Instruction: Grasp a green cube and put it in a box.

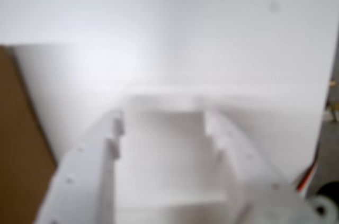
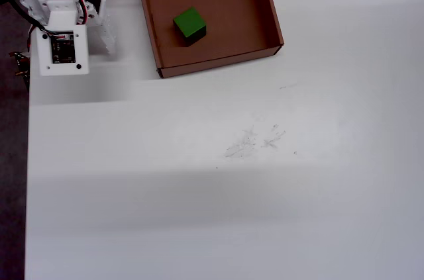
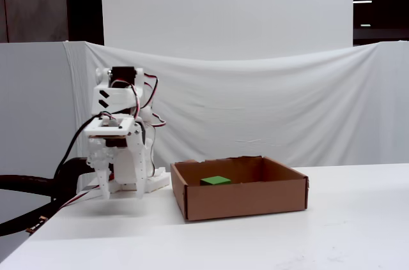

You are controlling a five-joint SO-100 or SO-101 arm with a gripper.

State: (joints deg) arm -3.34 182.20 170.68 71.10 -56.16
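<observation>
In the fixed view the white arm (image 3: 118,136) sat folded at the left end of the white worktop (image 3: 268,238), its hand (image 3: 120,195) pointing down and hanging just above the surface — well to the left of the box (image 3: 239,195). The wrist view showed the two white fingers (image 1: 114,134) spread apart with nothing between them, so the hand was released and empty; only bare white worktop lay under it, and a strip of brown showed at that view's left edge. Red and black cables (image 3: 148,101) looped around the arm's upper joints.

To the right stood the brown cardboard box, open-topped with low walls. The overhead view showed it near the top edge of the worktop, right of the arm's base — and the green cube (image 2: 189,25) rested flat on its floor, left of centre, clear of all four walls. In the fixed view only the cube's top peeked over the near wall. A white cloth (image 3: 255,104) hung behind the worktop.
</observation>
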